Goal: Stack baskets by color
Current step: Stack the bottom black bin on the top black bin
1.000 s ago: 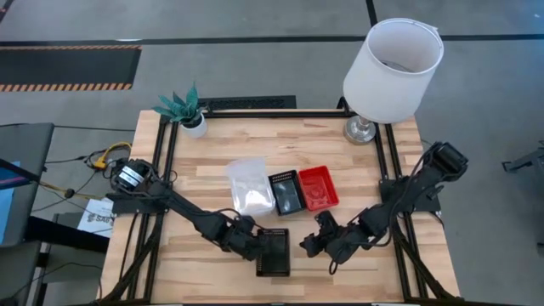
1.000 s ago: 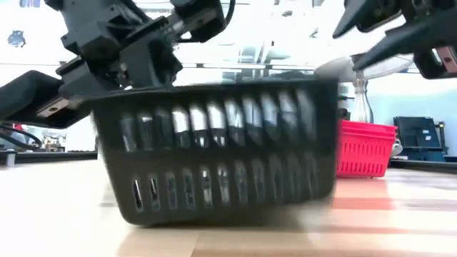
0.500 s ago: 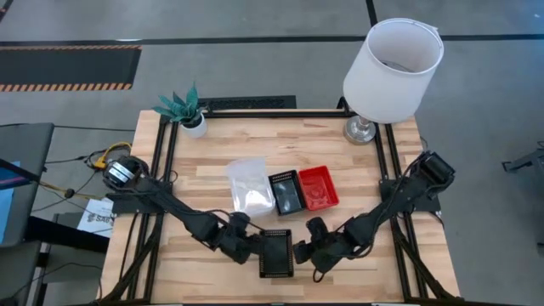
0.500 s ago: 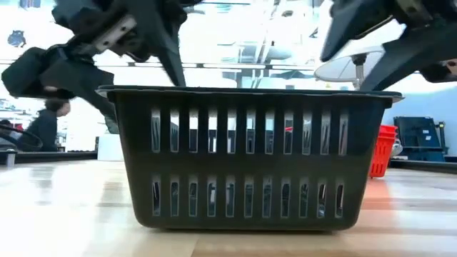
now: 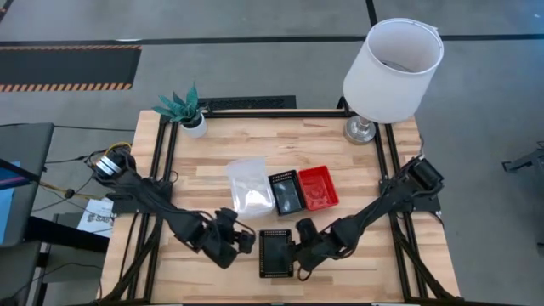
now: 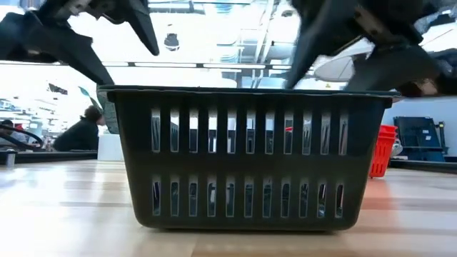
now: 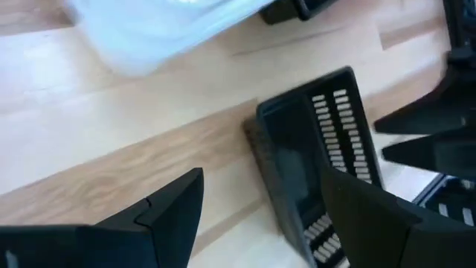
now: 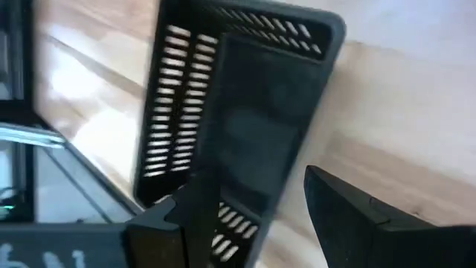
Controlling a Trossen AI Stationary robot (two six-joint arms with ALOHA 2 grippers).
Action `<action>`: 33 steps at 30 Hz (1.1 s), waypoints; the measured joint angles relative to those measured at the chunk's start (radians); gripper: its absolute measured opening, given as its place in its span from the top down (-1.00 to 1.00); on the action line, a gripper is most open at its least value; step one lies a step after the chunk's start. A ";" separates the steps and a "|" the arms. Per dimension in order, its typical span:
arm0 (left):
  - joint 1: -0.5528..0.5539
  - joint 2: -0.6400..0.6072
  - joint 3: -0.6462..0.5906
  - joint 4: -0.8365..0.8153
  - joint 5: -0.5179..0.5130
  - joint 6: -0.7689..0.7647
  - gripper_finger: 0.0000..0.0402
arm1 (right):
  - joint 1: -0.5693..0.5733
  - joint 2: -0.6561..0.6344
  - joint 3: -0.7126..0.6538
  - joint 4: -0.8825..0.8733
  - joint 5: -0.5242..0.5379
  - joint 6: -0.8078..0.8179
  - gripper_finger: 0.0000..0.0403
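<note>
A black basket (image 5: 274,253) stands flat on its base near the table's front edge, its slotted wall (image 6: 243,157) filling the low view. My left gripper (image 5: 240,241) hangs open just left of it and higher, clear of the rim (image 7: 260,173). My right gripper (image 5: 297,254) is open at the basket's right wall. In the right wrist view one finger (image 8: 190,216) lies over the basket's inside and the other (image 8: 357,216) over bare wood. Farther back sit a clear basket stack (image 5: 249,185), another black basket (image 5: 286,192) and a red basket (image 5: 318,187). My right gripper slants down from the table's right, its fingers standing astride the black basket's right wall (image 8: 297,89). I cannot tell whether either finger touches the wall or the rim. The basket rests flat on the table.
A large white lampshade (image 5: 393,59) on its lamp stands at the far right corner, a small potted plant (image 5: 185,109) at the far left. Bare wood lies along the front edge on both sides of the black basket. People show in the room behind (image 6: 82,132).
My left gripper has opened and let go of the black basket, then drawn up and back toward the table's left edge. The basket, tilted and partly lifted before, now stands flat on the table. My right gripper has come down and leftward to the basket's right wall.
</note>
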 joint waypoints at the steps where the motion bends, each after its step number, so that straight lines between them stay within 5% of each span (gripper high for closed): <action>1: -0.008 -0.008 0.000 -0.010 -0.005 -0.001 -0.28 | -0.001 0.007 -0.001 0.004 -0.017 0.000 -0.08; 9: -0.071 -0.063 -0.001 -0.135 -0.058 -0.071 -0.28 | -0.011 0.056 -0.003 0.040 -0.075 0.034 0.04; 19: -0.115 -0.075 0.000 -0.179 -0.077 -0.120 -0.28 | -0.050 0.049 -0.003 0.038 -0.129 -0.023 0.92; 29: -0.163 -0.088 0.000 -0.205 -0.048 -0.131 -0.28 | -0.074 -0.027 0.051 0.039 -0.136 -0.106 0.96; 33: -0.197 -0.112 0.002 -0.228 -0.071 -0.170 -0.28 | -0.085 -0.129 0.077 -0.098 -0.128 -0.169 0.97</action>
